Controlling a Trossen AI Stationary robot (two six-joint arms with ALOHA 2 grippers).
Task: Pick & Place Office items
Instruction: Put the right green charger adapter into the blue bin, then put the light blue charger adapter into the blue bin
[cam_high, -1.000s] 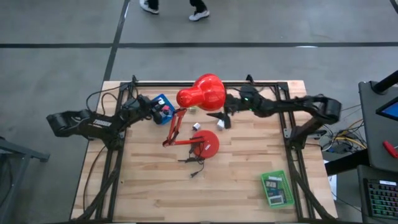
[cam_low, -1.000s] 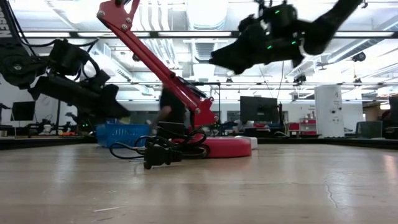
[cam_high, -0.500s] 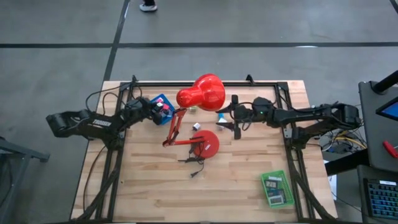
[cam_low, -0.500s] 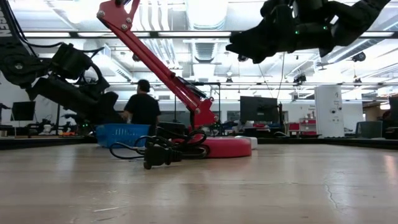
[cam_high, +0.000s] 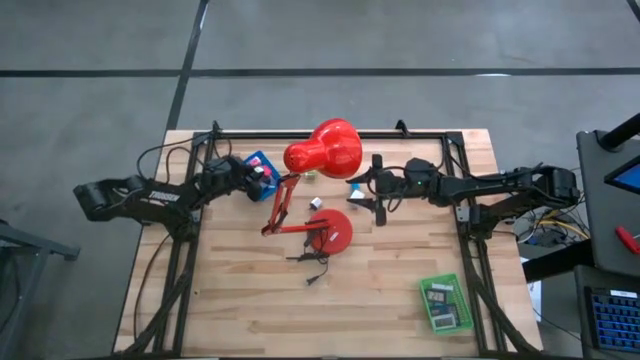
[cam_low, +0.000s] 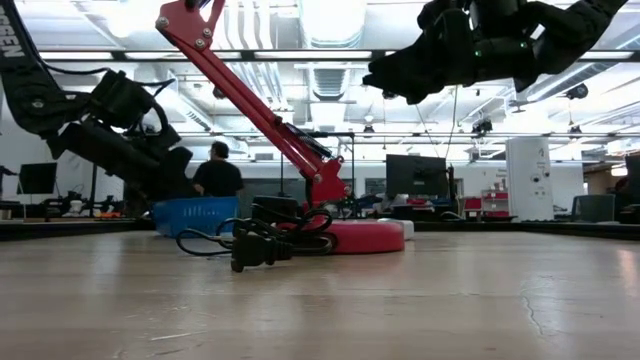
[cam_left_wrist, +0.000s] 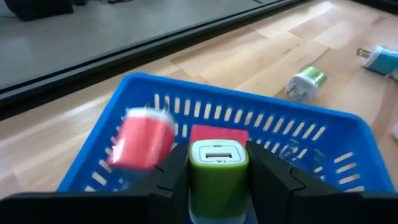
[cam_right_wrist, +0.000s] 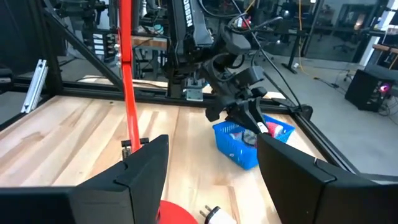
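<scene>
left claw (cam_left_wrist: 219, 186): hanging right over the blue tray (cam_left_wrist: 348, 134), pinching a small green block (cam_left_wrist: 218, 163) between its two dark fingers. Block has a white face with a slot in it.

blue tray: sits at the table's (cam_high: 400, 290) back left, just beside the lamp arm. There's a pink piece (cam_left_wrist: 142, 142) in it, blurry, can't say if it's resting or in mid-air, plus a flat pink-red piece (cam_left_wrist: 217, 134) right behind the green block.

right claw (cam_right_wrist: 211, 168): up in the air near the middle back of the table, next to the red lamp's (cam_high: 325, 150) shade, fingers spread wide with nothing between them. From its own camera you look across at the left arm and the blue tray.

loose items: a green-and-white plug-like piece (cam_left_wrist: 306, 83) and a teal one (cam_left_wrist: 379, 59) lie on the wood beyond the blue tray. A small white piece (cam_high: 315, 203) lies by the lamp base.

green tray (cam_high: 445, 304): front right corner of the table, well apart from both claws, a few small flat pieces inside.

background: a person (cam_low: 217, 172) in dark clothes beyond the table, seen from the low view.
</scene>
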